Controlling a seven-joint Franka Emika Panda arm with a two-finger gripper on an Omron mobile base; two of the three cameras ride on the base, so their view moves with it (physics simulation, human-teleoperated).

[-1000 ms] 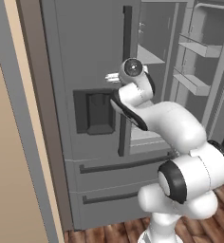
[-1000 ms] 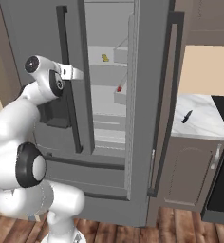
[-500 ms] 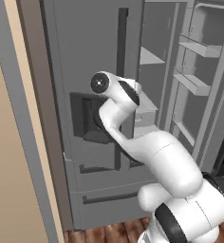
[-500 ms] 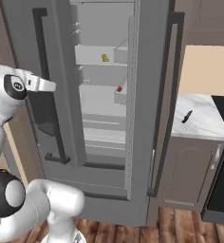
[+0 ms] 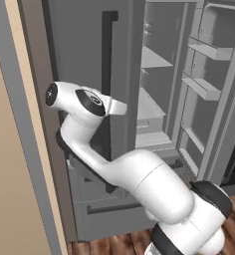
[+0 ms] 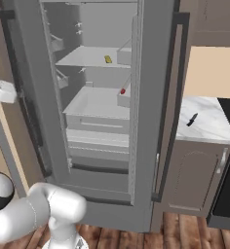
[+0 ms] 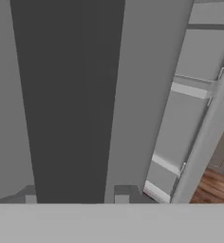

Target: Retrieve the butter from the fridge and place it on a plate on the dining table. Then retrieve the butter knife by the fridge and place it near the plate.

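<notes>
Butter [image 6: 107, 59] on a fridge [image 6: 151, 121] shelf shows from the right base view; end effector state unclear.

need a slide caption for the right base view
Fridge door open, butter on an upper shelf, butter knife on the counter alongside.

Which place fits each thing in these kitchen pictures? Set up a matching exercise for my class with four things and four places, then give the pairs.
Things:
1. butter
2. small red item
3. knife
4. fridge door shelves

Places:
A. on the marble counter right of the fridge
B. on the upper fridge shelf
C. inside the door swung open
D. at the back right of the lower fridge shelf

Pairs: 1-B, 2-D, 3-A, 4-C
</notes>
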